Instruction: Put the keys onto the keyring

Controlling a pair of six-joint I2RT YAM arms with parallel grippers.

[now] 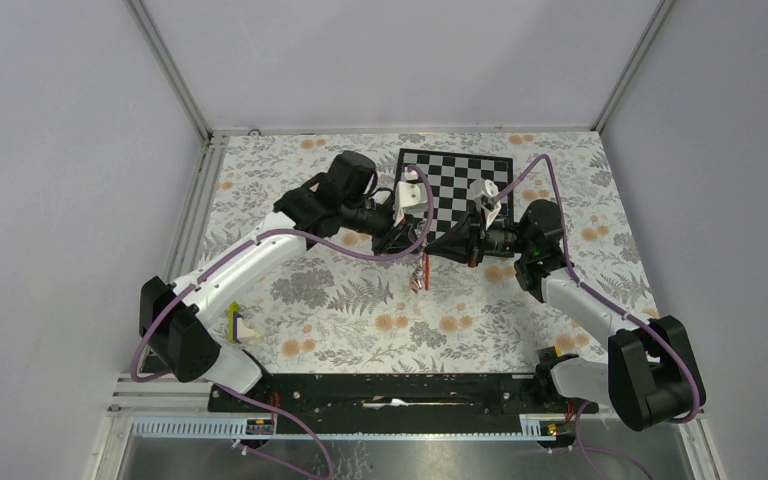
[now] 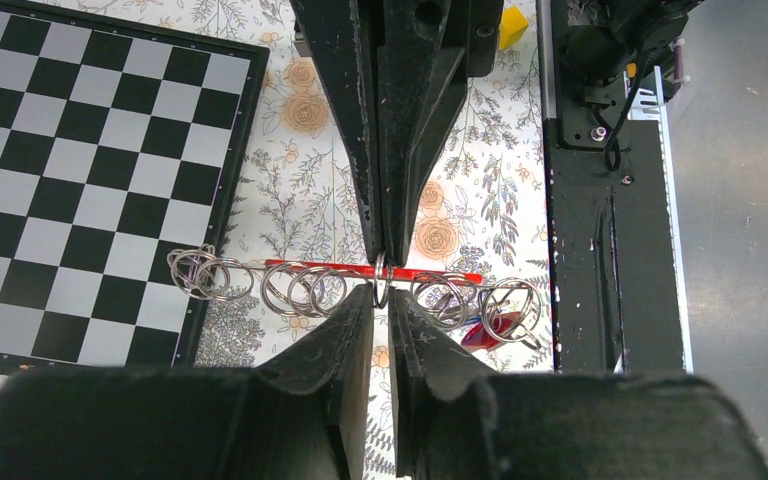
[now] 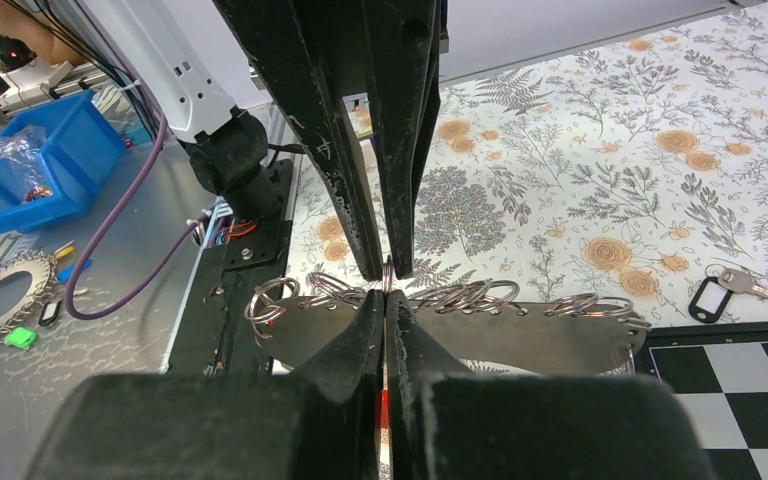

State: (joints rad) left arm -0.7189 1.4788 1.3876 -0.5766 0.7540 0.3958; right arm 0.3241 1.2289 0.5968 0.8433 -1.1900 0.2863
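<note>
Your left gripper [image 2: 381,297] and right gripper [image 3: 386,300] tip to tip above the table [image 1: 330,320], the right clamped on the keyring [image 2: 305,288], the left closing on it, only empty rings on it, chessboard [image 1: 460,180] near.

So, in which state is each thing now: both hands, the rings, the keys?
left hand: slightly open, closing on the ring chain.
right hand: shut on the same chain.
ring chain: held in the air between both hands.
red tag: hanging below the chain.
key with dark tag: lying flat on the table, loose.
</note>
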